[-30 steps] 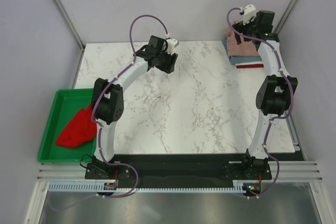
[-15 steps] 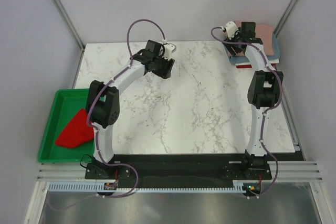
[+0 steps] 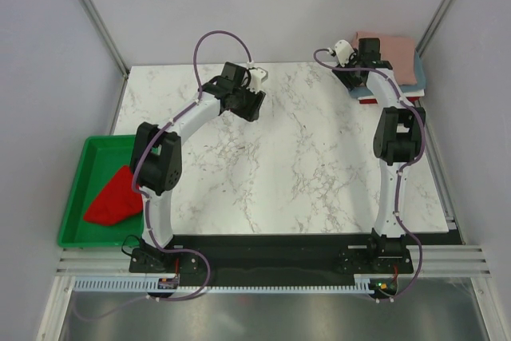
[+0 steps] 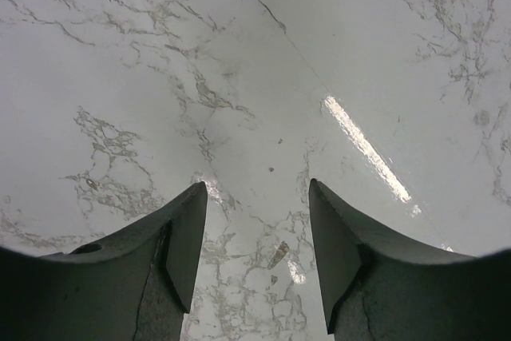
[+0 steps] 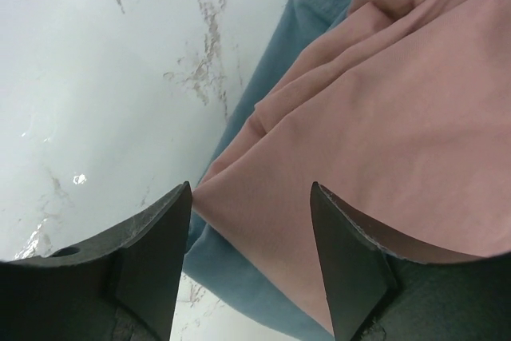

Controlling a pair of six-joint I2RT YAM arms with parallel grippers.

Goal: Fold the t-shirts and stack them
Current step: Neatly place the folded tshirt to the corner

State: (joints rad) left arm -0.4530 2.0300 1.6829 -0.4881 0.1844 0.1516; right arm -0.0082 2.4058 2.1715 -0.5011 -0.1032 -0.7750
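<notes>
**Current step: stacking.** The right claw [image 5: 249, 197] stands with its fingers spread and nothing clamped. The folded edge of the pink t-shirt [image 5: 383, 117] lies directly beneath and ahead of the gap between them. You cannot tell from these views whether the fingertips touch the cloth. The grey-blue t-shirt [image 5: 275, 69] shows under the pink one, toward this claw's left finger. A red layer [image 3: 369, 100] shows at the bottom of the pile in the top view. Judge the pink shirt as placed on the stack.

The left claw [image 4: 255, 197] is also spread and empty. Only bare marble table [image 4: 160, 53] lies below it.

**Next move.** One crumpled red t-shirt [image 3: 116, 197] lies in the green tray [image 3: 100, 157], well apart from both claws and on the left claw's near side.

1. Raise the right claw straight off the pile, so that the top fold is not dragged.
2. Send the left claw to the tray.
3. Pinch the cloth only.
</notes>
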